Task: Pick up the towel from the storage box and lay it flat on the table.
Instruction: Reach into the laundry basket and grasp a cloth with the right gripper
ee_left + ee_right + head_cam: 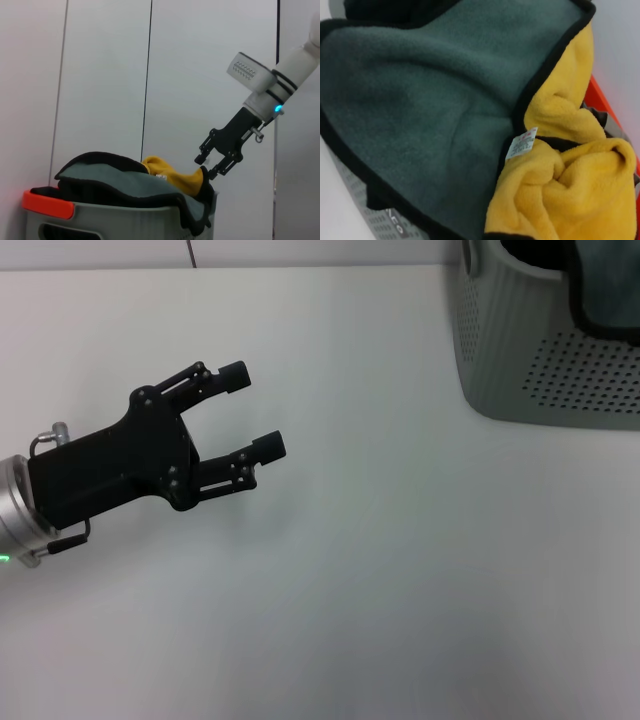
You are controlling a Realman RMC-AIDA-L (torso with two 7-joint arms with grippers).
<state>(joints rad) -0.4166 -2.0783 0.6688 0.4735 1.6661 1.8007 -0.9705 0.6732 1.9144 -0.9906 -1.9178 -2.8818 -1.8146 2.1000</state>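
Observation:
The towel lies bunched in the storage box at the table's far right, and hangs over the box's rim. The left wrist view shows its dark grey-green side heaped above the box's rim, with a yellow fold poking up. My right gripper hangs open just over that yellow fold, its lower finger at the cloth. The right wrist view is filled by the towel, its black piping and its yellow reverse. My left gripper is open and empty above the table at the left.
The box has an orange-red handle part, also seen in the right wrist view. A small white label is sewn to the towel's edge. A pale panelled wall stands behind the box.

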